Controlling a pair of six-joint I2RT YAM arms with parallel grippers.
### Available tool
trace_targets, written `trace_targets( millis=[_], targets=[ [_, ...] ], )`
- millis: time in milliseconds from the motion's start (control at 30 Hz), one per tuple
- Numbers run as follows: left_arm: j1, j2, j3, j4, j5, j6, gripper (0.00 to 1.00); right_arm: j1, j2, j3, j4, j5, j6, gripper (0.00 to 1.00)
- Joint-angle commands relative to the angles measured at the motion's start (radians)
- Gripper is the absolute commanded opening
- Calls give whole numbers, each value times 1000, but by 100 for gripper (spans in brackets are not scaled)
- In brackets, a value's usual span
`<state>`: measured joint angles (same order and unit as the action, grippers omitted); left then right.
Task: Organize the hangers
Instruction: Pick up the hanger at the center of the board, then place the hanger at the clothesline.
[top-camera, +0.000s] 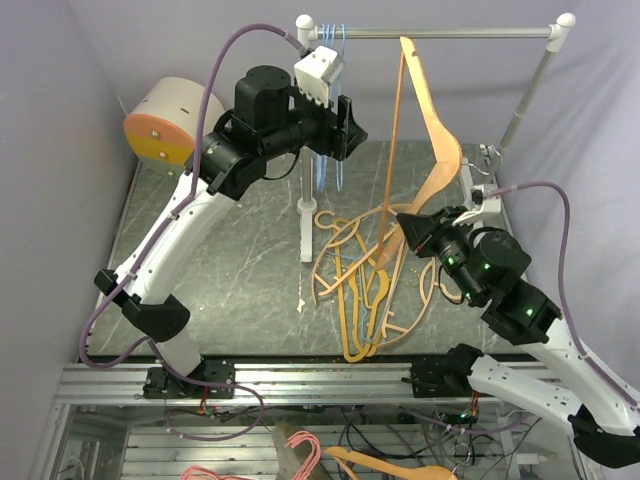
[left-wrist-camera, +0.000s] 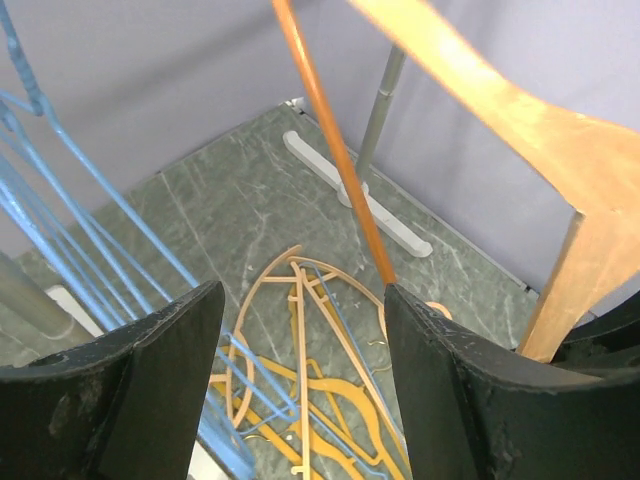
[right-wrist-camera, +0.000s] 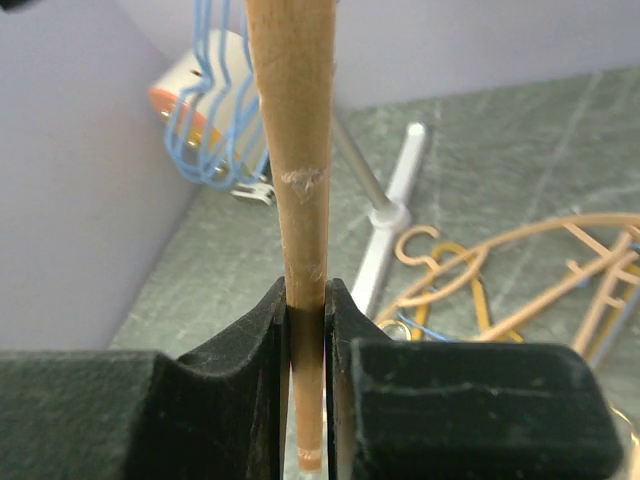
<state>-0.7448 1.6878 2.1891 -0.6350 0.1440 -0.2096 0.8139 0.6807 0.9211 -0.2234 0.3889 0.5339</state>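
Note:
A tan wooden hanger with an orange bar stands on end. Its upper tip is close under the rack's rail. My right gripper is shut on its lower arm; the right wrist view shows that wooden arm pinched between the pads. Several light-blue wire hangers hang at the rail's left end. My left gripper is right beside them, open with nothing between its fingers. More orange and tan hangers lie tangled on the table, also seen in the left wrist view.
The rack's left post stands mid-table and its white foot runs across the floor. The right post slants down at the back right. An orange-and-white round unit sits at the back left. Pink hangers lie below the table's front edge.

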Motion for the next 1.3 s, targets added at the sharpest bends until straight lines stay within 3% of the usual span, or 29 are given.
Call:
trace_targets(
  millis=[0,200,367,533,733,900,1267],
  targets=[
    [1,-57,43,-28,-30,75,75,1,26,139,-370,120,32,0],
    [1,-120,-26,-43,-112,137,74,2,167,340,-619,172,29,0],
    [7,-185,-74,-46,-161,196,74,0,349,536,-740,123,-57,0],
    [55,-237,-96,-72,-147,320,75,-62,613,882,-860,55,-218,0],
    [134,-301,-170,-51,-272,397,75,-185,832,1230,-903,-78,-348,0],
    [284,-392,-276,-53,-180,394,75,-215,912,1276,-886,-116,-360,0],
    [426,-535,-513,-63,-152,427,73,-315,992,1310,-794,-154,-370,0]
  ],
)
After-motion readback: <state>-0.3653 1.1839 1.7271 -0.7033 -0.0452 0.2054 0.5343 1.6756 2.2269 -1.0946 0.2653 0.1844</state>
